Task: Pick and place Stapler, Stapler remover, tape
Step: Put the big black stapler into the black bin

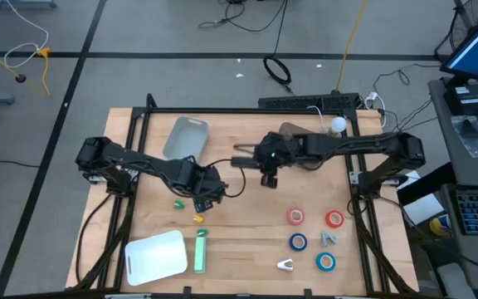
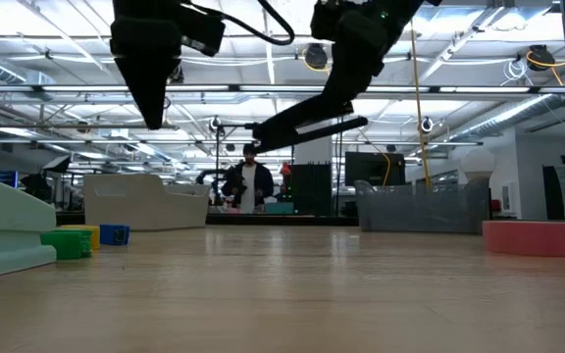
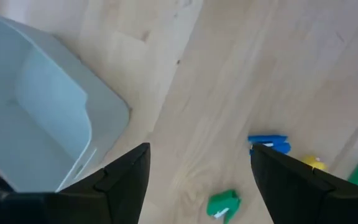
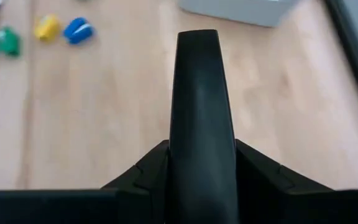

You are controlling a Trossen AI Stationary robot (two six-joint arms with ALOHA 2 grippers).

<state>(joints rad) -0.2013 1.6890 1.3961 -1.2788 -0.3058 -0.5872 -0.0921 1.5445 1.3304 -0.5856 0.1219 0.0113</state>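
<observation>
High view: right hand (image 1: 267,178) clamped on a black stapler (image 4: 201,124), lifted mid-table, likely for carrying to a bin (image 1: 185,137). Left hand (image 1: 207,199), fingers apart, empty, hangs over small clips (image 3: 224,203), seemingly its next pick. Tape (image 1: 295,217) sits right-front of table (image 1: 247,249).

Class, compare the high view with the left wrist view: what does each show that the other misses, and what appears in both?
Only the high view: the four tape rolls, e.g. a red one, the white bin, and the right gripper holding a black stapler.
Only the left wrist view: the left gripper seen close, open and empty.
Both: the grey bin, the small green remover and the wooden table.
</observation>
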